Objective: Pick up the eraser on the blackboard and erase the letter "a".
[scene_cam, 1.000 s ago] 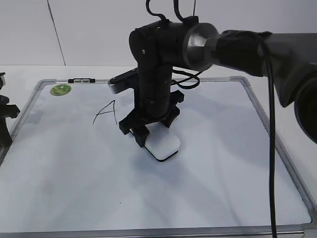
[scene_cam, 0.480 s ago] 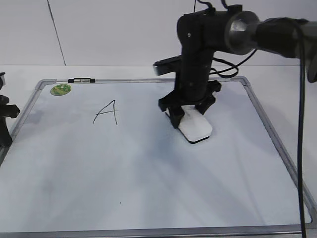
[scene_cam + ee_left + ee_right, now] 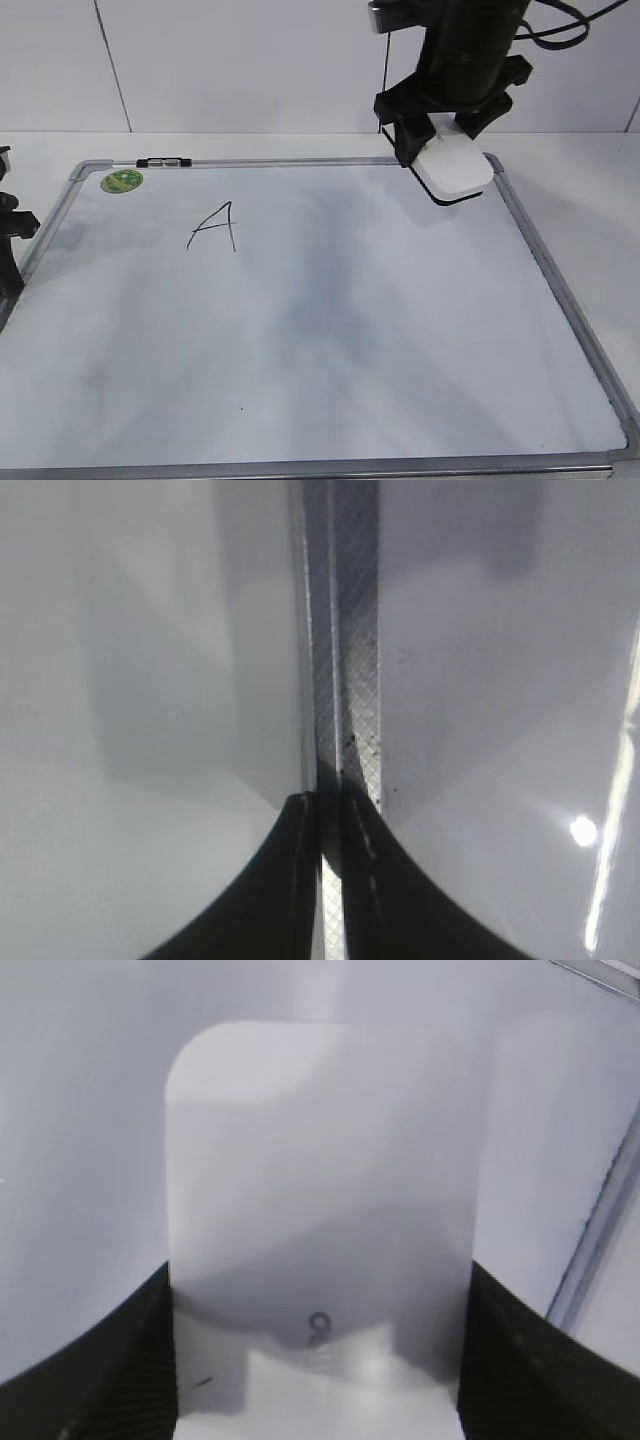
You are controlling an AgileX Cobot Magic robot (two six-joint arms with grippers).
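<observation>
— Type of premises?
— A test or lab-style workstation. A plain white table (image 3: pixel 590 170) stands against a bare white wall (image 3: pixel 230 60) across the top of the frame, with one thin dark vertical seam at upper left.
— Supporting evidence?
— A grey-framed blackboard (image 3: pixel 560 290) lies flat on the table, filling most of the frame. A black robot arm (image 3: pixel 470 50) with loose cabling enters at upper right. No domestic furnishings are visible.
</observation>
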